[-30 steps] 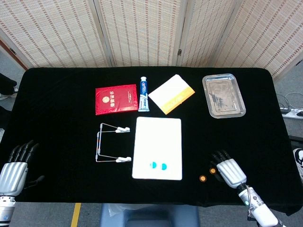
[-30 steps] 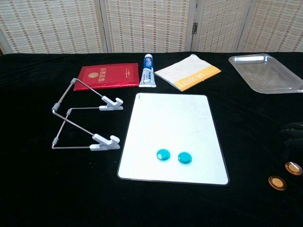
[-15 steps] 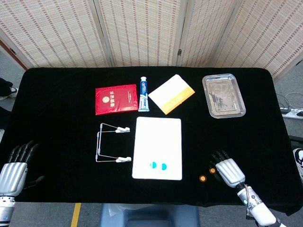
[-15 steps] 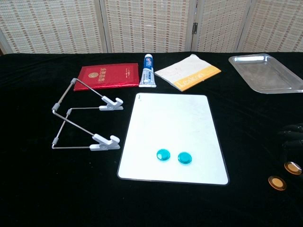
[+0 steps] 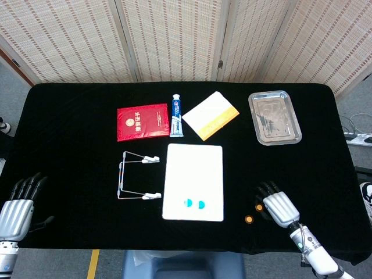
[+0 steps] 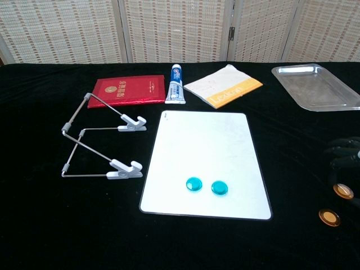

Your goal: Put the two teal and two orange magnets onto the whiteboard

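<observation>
Only the head view shows the left hand [image 5: 15,210].

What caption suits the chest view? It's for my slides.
Two teal magnets sit on the whiteboard; right hand holds one orange magnet, the other lies on the cloth.

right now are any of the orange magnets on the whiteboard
No, one orange magnet is in the right hand and the other lies on the black cloth to the right of the whiteboard, which carries only the two teal magnets.
</observation>
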Robot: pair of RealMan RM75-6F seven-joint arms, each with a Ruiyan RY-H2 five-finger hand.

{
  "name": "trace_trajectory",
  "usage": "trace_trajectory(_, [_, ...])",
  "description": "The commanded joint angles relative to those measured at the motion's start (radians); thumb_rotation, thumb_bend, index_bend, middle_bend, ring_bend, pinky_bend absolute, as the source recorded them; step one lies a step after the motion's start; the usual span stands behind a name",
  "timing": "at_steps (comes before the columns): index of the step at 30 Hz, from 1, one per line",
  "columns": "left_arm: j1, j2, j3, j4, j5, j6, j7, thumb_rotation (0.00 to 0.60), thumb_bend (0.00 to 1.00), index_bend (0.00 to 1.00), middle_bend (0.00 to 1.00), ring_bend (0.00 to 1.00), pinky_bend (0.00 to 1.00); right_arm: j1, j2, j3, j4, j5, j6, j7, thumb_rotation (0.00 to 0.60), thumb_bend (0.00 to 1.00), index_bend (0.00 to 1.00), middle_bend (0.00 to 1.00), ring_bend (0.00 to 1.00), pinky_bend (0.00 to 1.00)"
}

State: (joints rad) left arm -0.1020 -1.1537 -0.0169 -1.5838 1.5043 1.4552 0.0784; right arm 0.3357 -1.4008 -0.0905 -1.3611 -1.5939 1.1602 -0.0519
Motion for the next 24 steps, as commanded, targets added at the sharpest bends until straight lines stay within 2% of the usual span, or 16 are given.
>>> trace_trajectory(1, [0.0, 0.0, -0.001, -0.001, 0.001, 0.002, 0.0, 0.6, 0.17, 0.0, 0.0, 0.0, 0.0, 0.052, 0.027, 0.04, -0.063, -0.005, -0.03, 0.001, 0.6, 0.45, 0.52, 0.2, 0.01, 0.0])
trace_trajectory(8, [0.005, 0.004, 0.001, -0.005, 0.002, 0.009, 0.0, 0.6, 0.17, 0.0, 0.0, 0.0, 0.0, 0.193, 0.017, 0.158, -0.154, 0.075, -0.181, -0.082, 0.6, 0.45, 0.52, 0.21, 0.01, 0.0])
trace_trajectory(14, [0.009, 0.008, 0.001, -0.005, -0.002, 0.011, -0.002, 0.6, 0.17, 0.0, 0.0, 0.0, 0.0, 0.322, -0.059, 0.261, -0.145, 0.202, -0.313, -0.188, 0.6, 0.45, 0.52, 0.2, 0.01, 0.0])
trace_trajectory(18, [0.01, 0.01, -0.001, -0.005, -0.006, 0.01, -0.002, 0.6, 0.17, 0.0, 0.0, 0.0, 0.0, 0.393, -0.115, 0.305, -0.111, 0.288, -0.374, -0.253, 0.6, 0.45, 0.52, 0.2, 0.0, 0.0])
trace_trajectory(24, [0.014, 0.012, 0.0, -0.003, -0.009, 0.013, -0.004, 0.6, 0.17, 0.0, 0.0, 0.0, 0.0, 0.473, -0.191, 0.327, -0.04, 0.396, -0.422, -0.344, 0.6, 0.45, 0.52, 0.19, 0.0, 0.0])
